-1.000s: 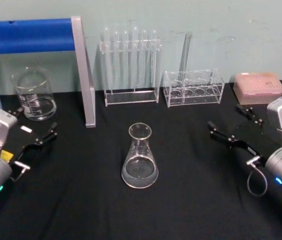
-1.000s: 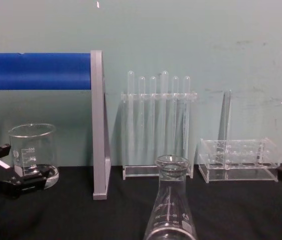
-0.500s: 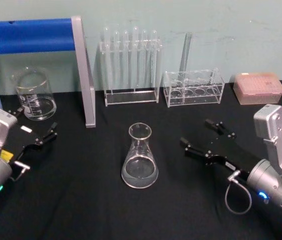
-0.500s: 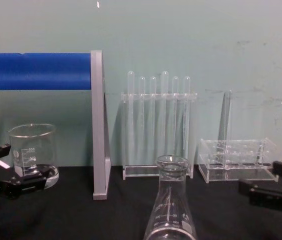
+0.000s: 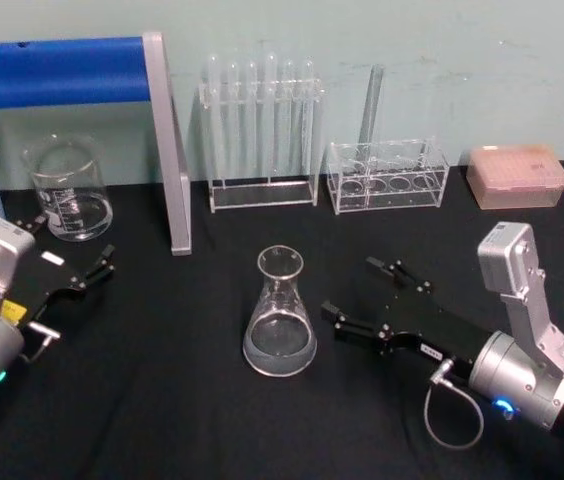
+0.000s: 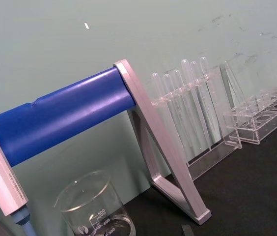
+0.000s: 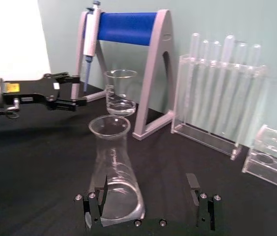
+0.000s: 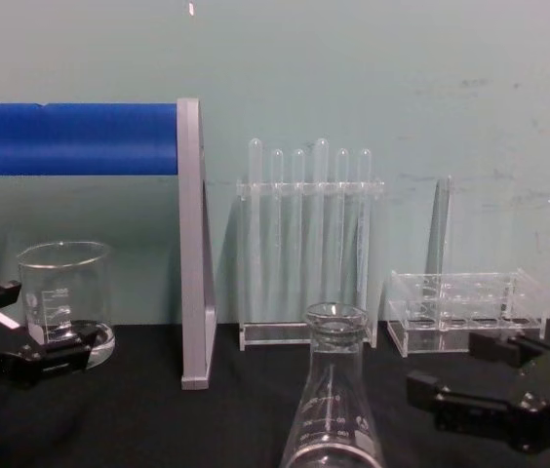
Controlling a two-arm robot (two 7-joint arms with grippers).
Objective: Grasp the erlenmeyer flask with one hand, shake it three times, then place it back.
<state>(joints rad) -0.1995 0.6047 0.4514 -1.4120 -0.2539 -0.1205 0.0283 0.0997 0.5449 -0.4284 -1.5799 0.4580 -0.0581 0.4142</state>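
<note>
Chest view, graduated flask (image 8: 333,414), beaker (image 8: 63,292) marked 600

Flask (image 5: 280,315) stands mid-table (image 5: 162,420). Right gripper (image 5: 350,288) lies just right of it, apart. Left gripper (image 5: 67,248) sits at the left edge. Beaker (image 5: 67,190), stand (image 5: 167,150) and tube rack (image 5: 262,190) line the back.
</note>
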